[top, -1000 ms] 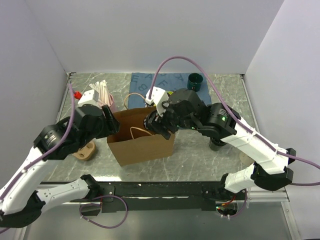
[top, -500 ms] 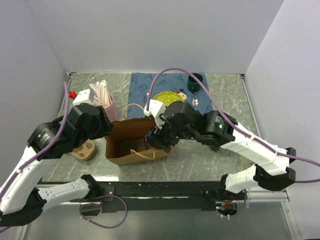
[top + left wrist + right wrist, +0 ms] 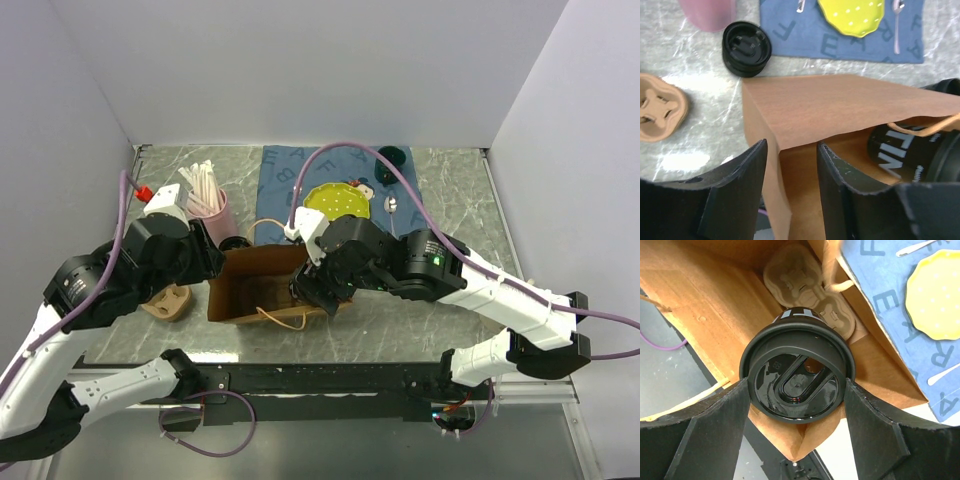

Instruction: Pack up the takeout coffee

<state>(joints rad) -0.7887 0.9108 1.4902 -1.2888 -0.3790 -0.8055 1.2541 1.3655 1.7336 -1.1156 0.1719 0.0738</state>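
The takeout coffee (image 3: 797,377), a black cup with a round black lid, sits between the fingers of my right gripper (image 3: 795,390), which is shut on it. The cup is inside the mouth of the brown paper bag (image 3: 250,285); in the left wrist view its side (image 3: 900,147) shows in the bag (image 3: 840,105). A tan cup carrier (image 3: 805,290) lies deeper inside. My left gripper (image 3: 791,150) straddles the bag's left wall, one finger outside and one inside, jaws apart. A second black lidded cup (image 3: 746,48) stands on the table beside the bag.
A pink cup of white straws (image 3: 212,205) stands at the left rear. A tan carrier (image 3: 168,300) lies left of the bag. Behind the bag, a blue mat (image 3: 290,170) holds a yellow plate (image 3: 337,203) and a spoon (image 3: 392,203); a dark green mug (image 3: 390,160) stands at its far corner.
My right gripper has carried the cup down into the bag, uncovering the yellow plate. The bag has tipped so its mouth shows. The left jaws have narrowed around the bag wall.
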